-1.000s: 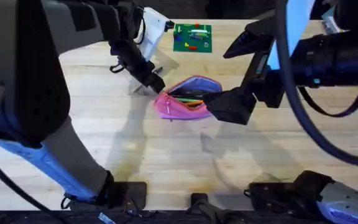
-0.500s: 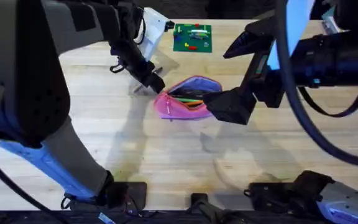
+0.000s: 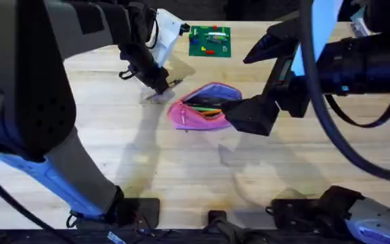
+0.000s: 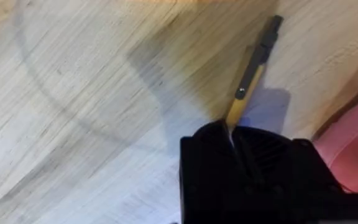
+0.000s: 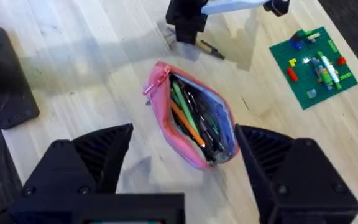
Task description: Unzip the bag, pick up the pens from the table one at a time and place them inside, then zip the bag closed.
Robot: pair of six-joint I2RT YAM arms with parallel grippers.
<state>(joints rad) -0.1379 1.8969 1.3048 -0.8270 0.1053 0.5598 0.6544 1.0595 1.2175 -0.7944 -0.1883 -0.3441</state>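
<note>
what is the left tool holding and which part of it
The left tool is shut on the tan pen, gripping its tan barrel near the middle; the black end sticks out over the table. The right tool holds nothing.

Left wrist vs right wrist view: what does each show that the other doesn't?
Left wrist alone: the left pincer shut on the tan pen with a black end, seen close.
Right wrist alone: the right pincer open, the pink fabric pouch's unzipped mouth with pens inside, and the small green board with coloured pieces.
Both: that pen, the pouch, the light-wood table.
</note>
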